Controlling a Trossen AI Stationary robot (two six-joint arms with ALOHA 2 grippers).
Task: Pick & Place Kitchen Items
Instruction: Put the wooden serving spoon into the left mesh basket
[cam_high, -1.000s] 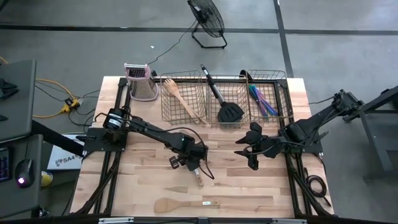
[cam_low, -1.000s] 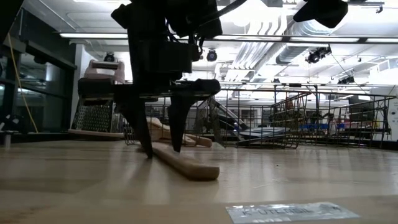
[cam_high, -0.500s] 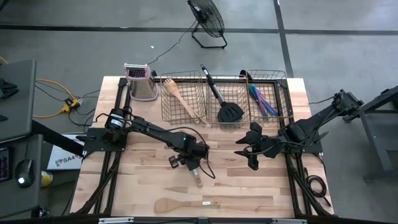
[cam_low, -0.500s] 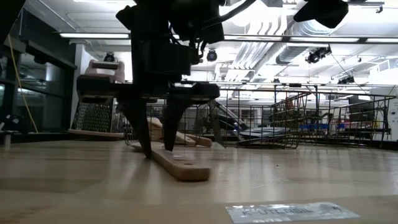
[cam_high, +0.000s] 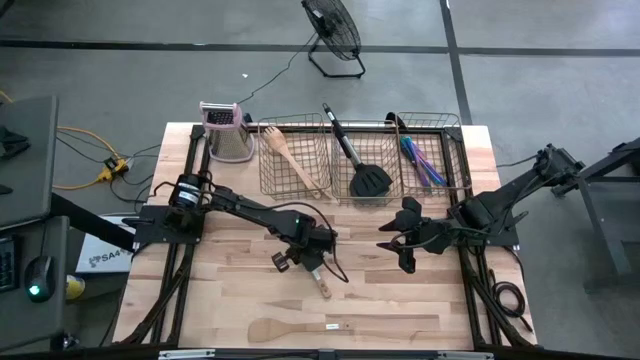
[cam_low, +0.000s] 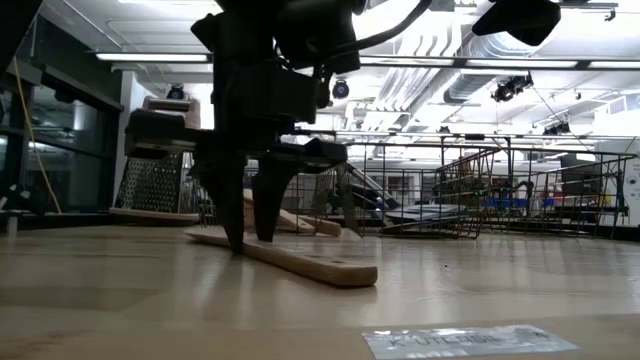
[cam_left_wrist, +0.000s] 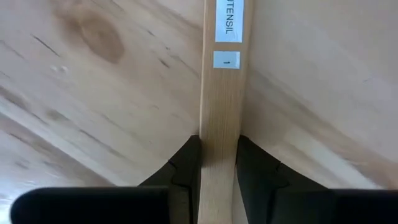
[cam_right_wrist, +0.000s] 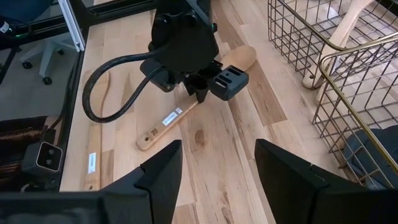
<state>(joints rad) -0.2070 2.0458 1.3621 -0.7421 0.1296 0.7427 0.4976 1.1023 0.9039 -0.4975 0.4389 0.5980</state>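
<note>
The left end effector (cam_high: 311, 262) was down on the counter (cam_high: 400, 300), its fingers (cam_left_wrist: 186, 171) clamped on the handle of a light wooden spatula (cam_left_wrist: 221, 112) lying flat mid-counter: the grasp step. Next, probably a lift and carry toward the gold wire baskets (cam_high: 296, 160). The right end effector (cam_high: 400, 240) hung released beside them.

A dark gripper (cam_low: 250, 235) reaches down with its fingers straddling a light wooden utensil (cam_low: 290, 258) lying flat on the table (cam_low: 480, 290); a box grater (cam_low: 155, 170) and wire baskets (cam_low: 500, 195) stand behind
</note>
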